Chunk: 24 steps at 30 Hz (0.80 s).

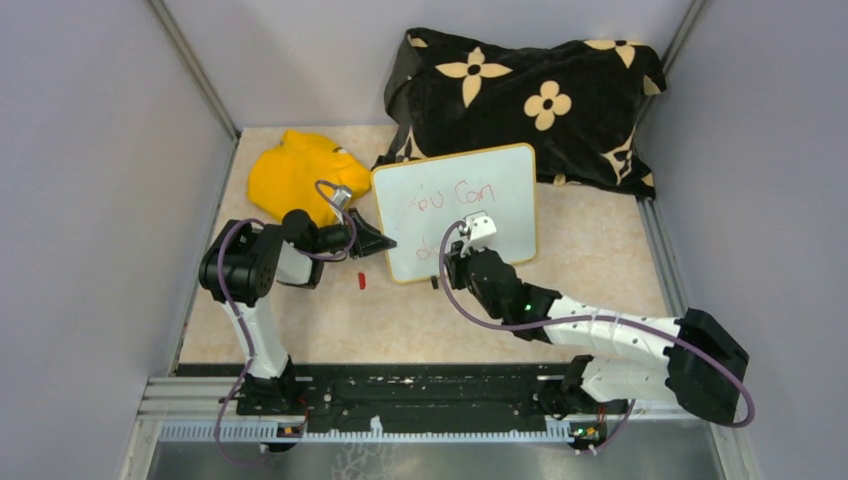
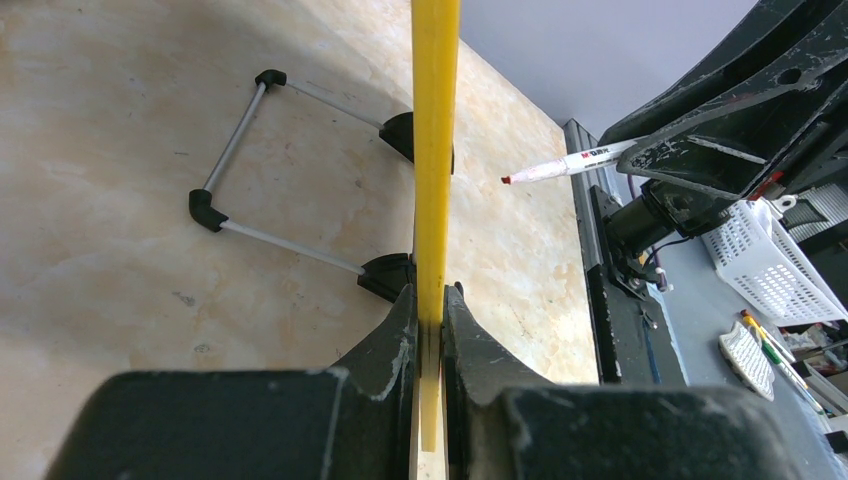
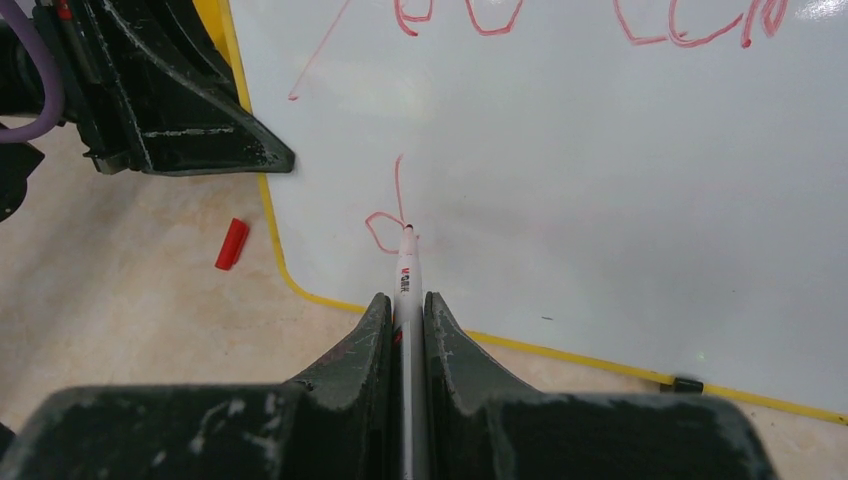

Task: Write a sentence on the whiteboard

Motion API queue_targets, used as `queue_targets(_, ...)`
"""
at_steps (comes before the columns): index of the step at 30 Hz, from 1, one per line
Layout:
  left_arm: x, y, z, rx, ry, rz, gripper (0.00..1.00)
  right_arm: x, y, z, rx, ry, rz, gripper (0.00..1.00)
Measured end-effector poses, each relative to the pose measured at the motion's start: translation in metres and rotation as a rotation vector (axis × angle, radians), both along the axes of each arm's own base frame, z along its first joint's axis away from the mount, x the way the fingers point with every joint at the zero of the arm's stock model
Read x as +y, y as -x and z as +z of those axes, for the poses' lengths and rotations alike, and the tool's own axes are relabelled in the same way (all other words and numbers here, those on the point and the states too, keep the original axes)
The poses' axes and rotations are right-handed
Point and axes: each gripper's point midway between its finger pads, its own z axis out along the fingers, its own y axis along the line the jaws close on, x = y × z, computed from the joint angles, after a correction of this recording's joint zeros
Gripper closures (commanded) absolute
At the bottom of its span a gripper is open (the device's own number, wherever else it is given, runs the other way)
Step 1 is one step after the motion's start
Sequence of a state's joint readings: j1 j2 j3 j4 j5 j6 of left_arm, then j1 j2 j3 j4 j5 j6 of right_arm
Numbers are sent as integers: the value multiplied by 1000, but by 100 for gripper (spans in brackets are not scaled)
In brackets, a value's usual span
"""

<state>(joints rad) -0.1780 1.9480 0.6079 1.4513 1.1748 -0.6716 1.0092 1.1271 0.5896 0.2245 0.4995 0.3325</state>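
Red marker (image 3: 407, 270) clamped in the right gripper (image 3: 405, 305) needs light strokes while the left gripper (image 2: 430, 298) pinches the whiteboard (image 3: 600, 200) steady.

The rectangular white whiteboard (image 1: 505, 215) has a thin yellow rim and a red handwritten sentence (image 1: 455, 195). Far left, a plain yellow cloth (image 1: 295, 175); far right, a black fabric cushion (image 1: 530, 95) patterned with cream flowers. The marbled beige tabletop (image 1: 600, 260) bears a small red plastic cap (image 1: 362, 282).

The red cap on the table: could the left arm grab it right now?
Probably not yet: the left gripper is shut on the whiteboard edge. The red cap lies nearby, uncovered, but it would have to let go first.
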Motion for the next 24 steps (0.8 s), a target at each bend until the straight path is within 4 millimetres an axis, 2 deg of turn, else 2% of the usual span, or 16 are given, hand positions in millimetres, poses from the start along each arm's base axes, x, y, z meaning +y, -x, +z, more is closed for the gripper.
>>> queue_targets(5, 0, 0, 0, 0, 0, 0, 100, 2, -1, -3, 3, 5, -2, 100)
queue_targets(13, 0, 0, 0, -1, 0, 0, 100, 5, -4, -30, 43, 70, -3, 100)
queue_targets(17, 0, 0, 0, -1, 0, 0, 100, 5, -4, -31, 42, 71, -6, 100)
queue_targets(24, 0, 0, 0, -3, -1, 0, 100, 8, -9, -21, 18, 47, -16, 100)
